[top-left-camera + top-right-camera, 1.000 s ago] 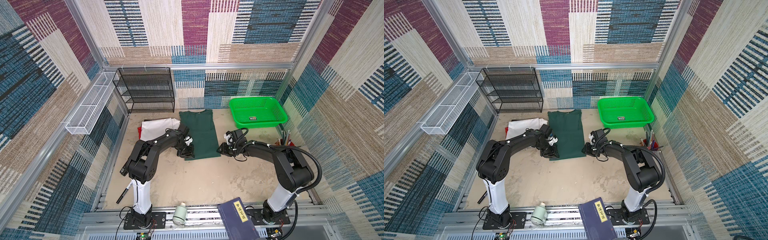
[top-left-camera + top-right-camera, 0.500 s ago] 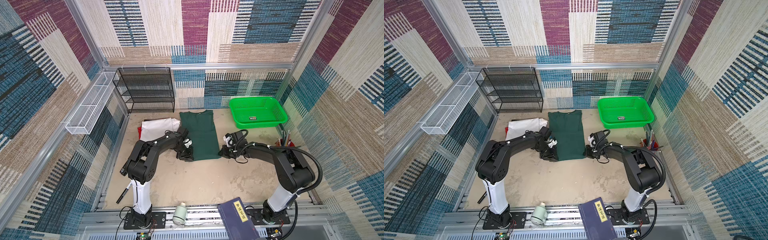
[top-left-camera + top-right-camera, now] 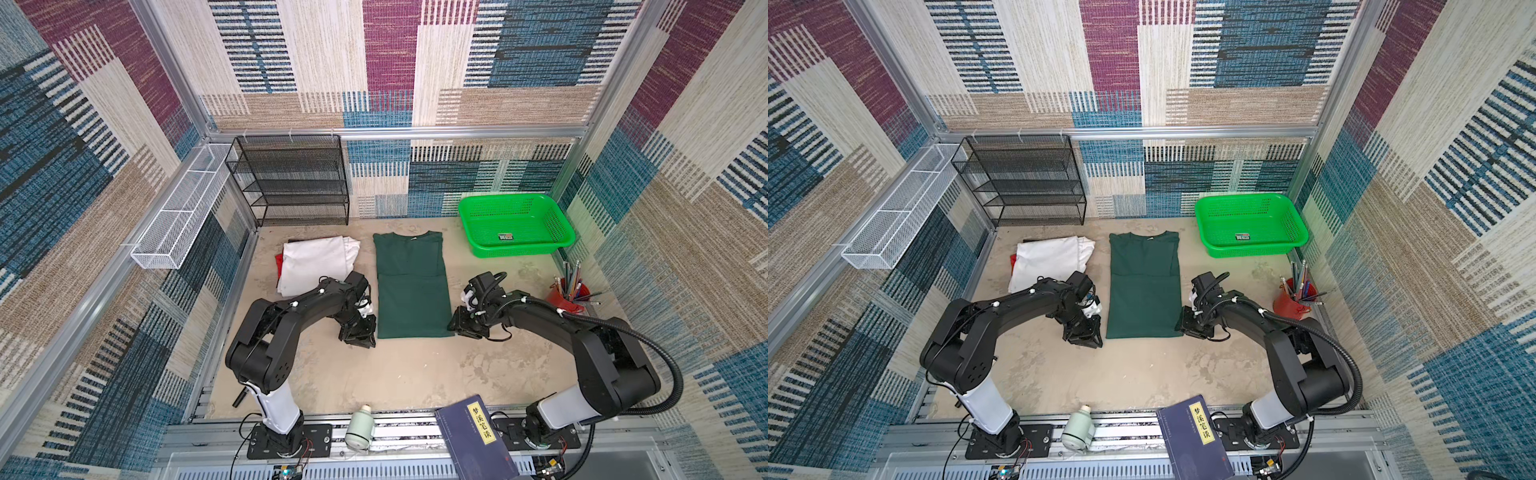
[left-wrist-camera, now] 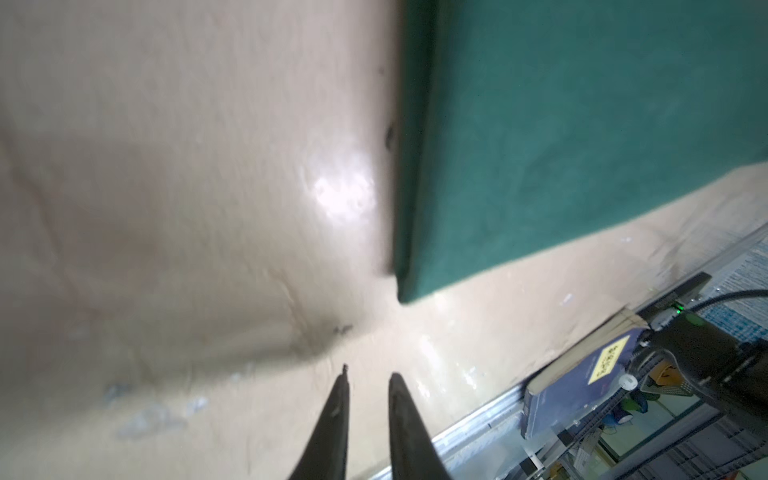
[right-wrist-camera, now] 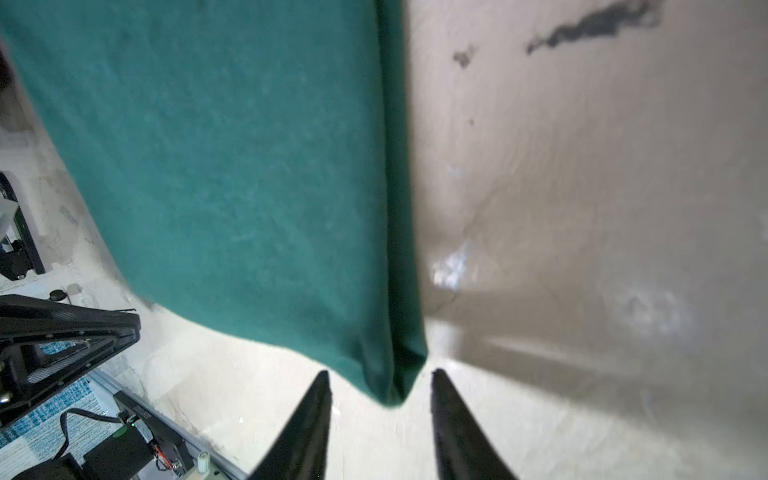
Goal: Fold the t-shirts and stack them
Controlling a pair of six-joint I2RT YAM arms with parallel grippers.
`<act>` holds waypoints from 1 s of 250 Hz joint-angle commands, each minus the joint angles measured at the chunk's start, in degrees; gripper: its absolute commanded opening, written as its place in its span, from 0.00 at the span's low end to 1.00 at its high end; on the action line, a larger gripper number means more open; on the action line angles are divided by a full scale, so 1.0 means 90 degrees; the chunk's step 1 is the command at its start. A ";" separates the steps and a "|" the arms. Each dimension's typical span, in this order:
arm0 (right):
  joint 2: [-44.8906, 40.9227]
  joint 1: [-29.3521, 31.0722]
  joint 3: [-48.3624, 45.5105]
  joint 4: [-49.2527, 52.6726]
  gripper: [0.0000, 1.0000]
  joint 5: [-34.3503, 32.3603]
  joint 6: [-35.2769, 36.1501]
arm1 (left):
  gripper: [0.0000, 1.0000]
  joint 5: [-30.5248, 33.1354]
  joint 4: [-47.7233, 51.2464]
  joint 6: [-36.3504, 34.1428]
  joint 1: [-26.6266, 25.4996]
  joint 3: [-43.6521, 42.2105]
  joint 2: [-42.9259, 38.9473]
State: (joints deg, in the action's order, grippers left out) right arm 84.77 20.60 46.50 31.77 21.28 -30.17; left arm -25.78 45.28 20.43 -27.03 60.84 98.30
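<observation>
Barely visible — red t-shirt [image 3: 279, 264] under white t-shirt [image 3: 314, 266].

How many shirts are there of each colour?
Dark green shirt: 1
White shirt: 1
Red shirt, only an edge peeking out under the white one: 1
Total: 3 shirts that I can see

Both top views look steeply down from high above the front edge. They take in the whole worktop [image 3: 415, 374] and both arms, in nearly the same picture. Each wrist camera sits low and close, looking past its own jaws at one near corner of the dark green t-shirt [image 4: 582, 145]. The two wrist views share its near hem.
</observation>
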 commanded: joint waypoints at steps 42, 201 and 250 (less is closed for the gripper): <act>-0.0429 0.0154 0.0321 -0.0505 0.32 0.0654 -0.0592 | 0.21 -0.0433 -0.0248 0.0592 -0.0302 0.0666 -0.0281; 0.0081 0.0309 -0.1086 -0.1377 0.20 -0.0164 -0.0876 | 0.17 -0.0070 -0.0214 0.0412 -0.0308 0.0920 0.1380; -0.0421 0.0317 -0.1411 -0.1090 0.20 -0.0118 -0.1055 | 0.16 0.0059 -0.0313 0.0501 -0.0308 0.0220 0.0972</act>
State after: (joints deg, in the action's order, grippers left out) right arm 83.64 23.33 35.55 16.14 22.94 -37.82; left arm -30.09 39.00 24.86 -29.76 66.04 108.25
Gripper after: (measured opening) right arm 0.201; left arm 0.167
